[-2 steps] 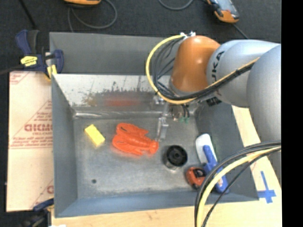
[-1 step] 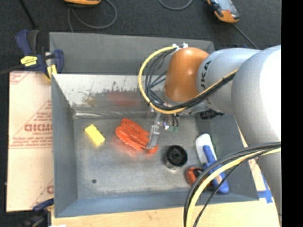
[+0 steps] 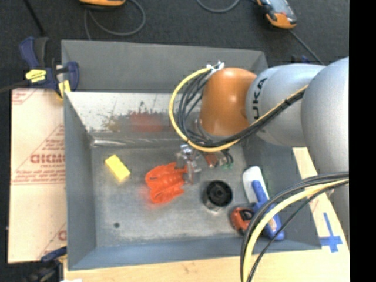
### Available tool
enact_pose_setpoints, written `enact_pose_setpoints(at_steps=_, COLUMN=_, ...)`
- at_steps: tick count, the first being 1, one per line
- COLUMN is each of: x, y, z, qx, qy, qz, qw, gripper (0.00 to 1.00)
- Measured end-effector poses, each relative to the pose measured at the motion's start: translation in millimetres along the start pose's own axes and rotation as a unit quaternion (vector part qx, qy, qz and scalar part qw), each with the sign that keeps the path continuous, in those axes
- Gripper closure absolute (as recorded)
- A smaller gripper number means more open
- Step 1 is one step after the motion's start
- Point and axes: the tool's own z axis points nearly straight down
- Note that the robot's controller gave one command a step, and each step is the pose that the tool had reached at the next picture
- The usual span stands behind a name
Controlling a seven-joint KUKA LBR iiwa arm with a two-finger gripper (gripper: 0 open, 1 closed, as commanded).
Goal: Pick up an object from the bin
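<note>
Grey metal forms the bin (image 3: 79, 175), and its floor carries only a few loose things. Furthest left lies a small yellow block (image 3: 117, 168), tilted and well apart from everything else. Near the middle of the floor sits an orange ribbed piece (image 3: 163, 184), crumpled-looking and soft in outline, with its long side running left to right. The gripper (image 3: 189, 166) is low in the bin at this piece's upper right end, right against it or just over it. Whether the gripper is spread or closed cannot be told from this angle, nor whether it has the orange piece in its grasp. Just right of the gripper and a little nearer the front wall rests a black round part (image 3: 217, 194). Further right, a white and blue tube-like thing (image 3: 258, 194) lies along the right wall, and a small orange and black item (image 3: 239, 219) sits beside its lower end. Above the gripper are the wrist's orange cover (image 3: 226, 101) and looped cables (image 3: 176, 107), with the silver arm (image 3: 294, 104) reaching in from the right.
</note>
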Motion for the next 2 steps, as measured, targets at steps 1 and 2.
enact_pose_setpoints(at_steps=1, x=0.0, y=0.0, z=0.0, qx=0.0, qy=0.0, qz=0.0, qw=1.0, gripper=1.0)
enact_pose_setpoints(at_steps=2, x=-3.6, y=-17.0, z=-129.2, qx=0.001, qy=-0.0009, qz=-0.009, qw=1.0, gripper=1.0)
